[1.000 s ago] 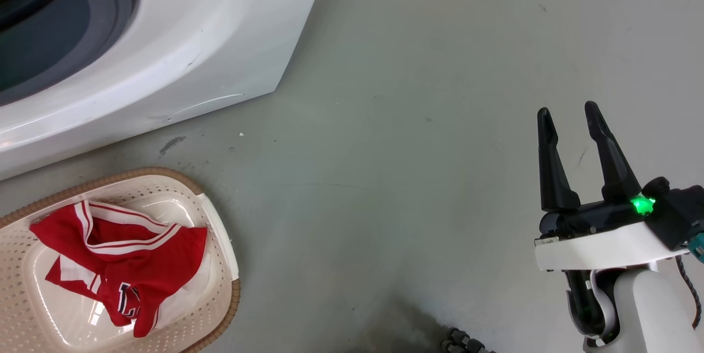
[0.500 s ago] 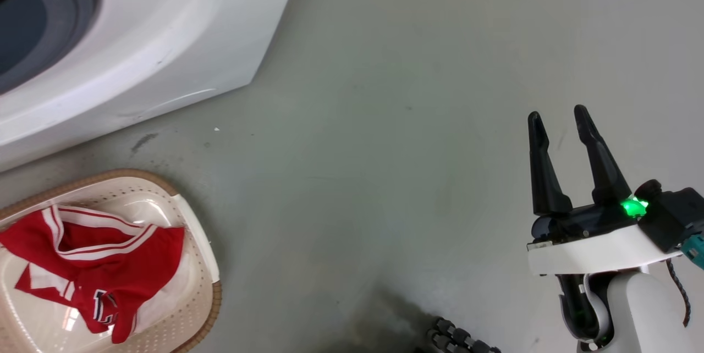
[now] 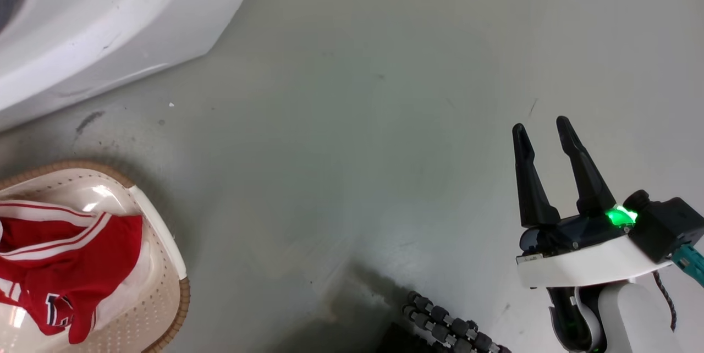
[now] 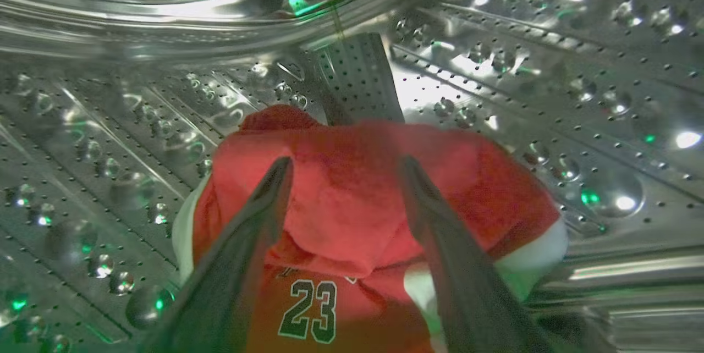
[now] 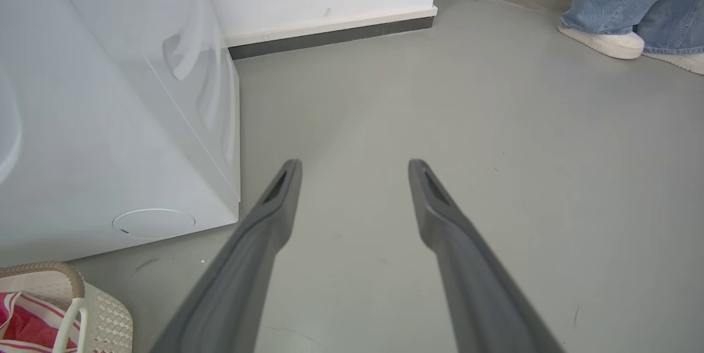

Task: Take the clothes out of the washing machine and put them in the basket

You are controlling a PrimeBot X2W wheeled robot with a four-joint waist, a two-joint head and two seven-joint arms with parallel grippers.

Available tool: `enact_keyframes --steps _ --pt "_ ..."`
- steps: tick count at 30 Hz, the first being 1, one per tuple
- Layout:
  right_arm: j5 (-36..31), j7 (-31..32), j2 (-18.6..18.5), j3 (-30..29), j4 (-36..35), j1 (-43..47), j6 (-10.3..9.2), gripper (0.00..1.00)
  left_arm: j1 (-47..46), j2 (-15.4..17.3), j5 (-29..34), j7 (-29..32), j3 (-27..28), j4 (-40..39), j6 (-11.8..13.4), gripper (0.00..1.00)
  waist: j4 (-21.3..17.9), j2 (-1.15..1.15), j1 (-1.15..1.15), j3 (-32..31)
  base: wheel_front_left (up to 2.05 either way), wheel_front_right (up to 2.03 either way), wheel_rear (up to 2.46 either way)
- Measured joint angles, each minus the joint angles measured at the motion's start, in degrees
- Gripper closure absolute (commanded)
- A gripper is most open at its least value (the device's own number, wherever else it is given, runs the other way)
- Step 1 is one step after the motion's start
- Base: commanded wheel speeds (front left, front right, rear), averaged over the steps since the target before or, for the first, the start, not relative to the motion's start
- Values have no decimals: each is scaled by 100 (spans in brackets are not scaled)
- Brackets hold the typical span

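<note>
Inside the washing machine's steel drum [image 4: 495,67] lies a bunched red garment [image 4: 352,199] with white trim and the number 23. My left gripper [image 4: 345,163] is open, its fingers spread just over that garment. The white washing machine [image 3: 99,17] fills the head view's upper left. The cream basket [image 3: 159,292] with brown rim sits at the lower left, holding a red piece of clothes [image 3: 60,270] with white stripes. My right gripper [image 3: 542,133] hangs open over bare floor at the right, and its own view shows its gripper [image 5: 355,166] with nothing between the fingers.
A person's jeans legs and pale shoes [image 5: 605,42] stand at the far right by the wall. The wall's dark baseboard [image 5: 330,37] runs behind the machine. A black ribbed cable [image 3: 445,323] lies on the grey floor near my base.
The head camera has swung right and down, so the machine and basket slid toward the left edge of the picture. The right gripper stays open and keeps its pose.
</note>
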Motion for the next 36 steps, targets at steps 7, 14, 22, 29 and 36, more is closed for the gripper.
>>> enact_keyframes --steps 7,14,22,29,36 --pt "47 0 1 2 -120 44 0 0 -211 -42 112 511 -242 87 -3 0 28 0 0 216 0 0 0" --pt "80 0 1 1 -190 58 0 0 -233 -73 134 1043 -343 320 87 99 38 0 0 281 0 0 0" --pt "112 0 1 -34 -242 71 -1 0 -273 19 172 616 -359 387 194 100 14 0 0 297 0 0 0" --pt "119 0 1 -1 -213 19 0 0 -374 77 221 -590 -299 485 290 100 -27 0 0 200 0 0 0" --pt "97 0 3 46 -129 -137 0 0 -331 119 71 -1979 -158 727 181 100 -65 0 0 -28 0 0 0"
